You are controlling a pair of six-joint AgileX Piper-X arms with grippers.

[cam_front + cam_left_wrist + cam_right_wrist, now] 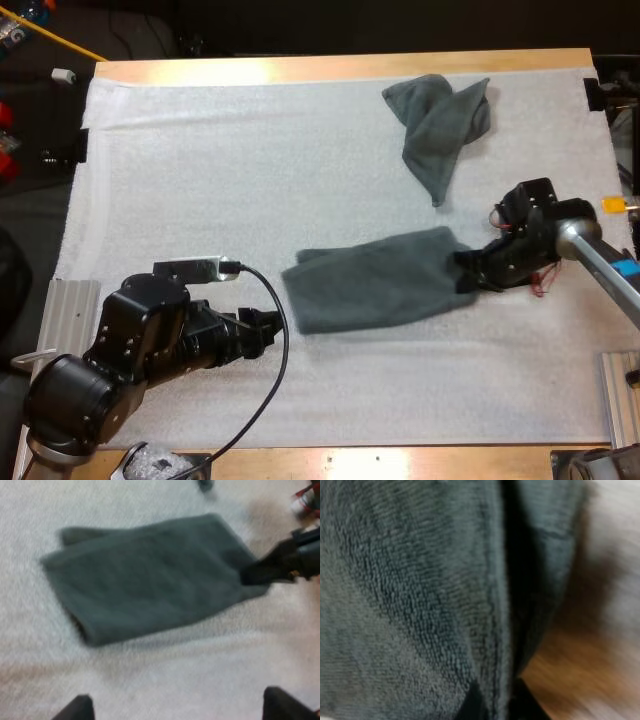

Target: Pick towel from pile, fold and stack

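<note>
Folded towel [375,278] gripped at its right end on the white mat [200,180].
The folded towel is laid flat at the centre of the high view, and its right edge is clamped by the closed right gripper [465,272]. The left gripper [270,332], at lower left, is held open well above the table, to the left of the towel. A crumpled towel [440,125] is seen at upper right of the counter [300,68].

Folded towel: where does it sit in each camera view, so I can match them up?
High view: folded towel lies on the white mat, one end in the right pincer.
Left wrist view: flat ahead of the open left pincer, right pincer at its far end.
Right wrist view: close up, its edge clamped in that pincer.
Shared landmark: the right pincer gripping the towel's end.
</note>
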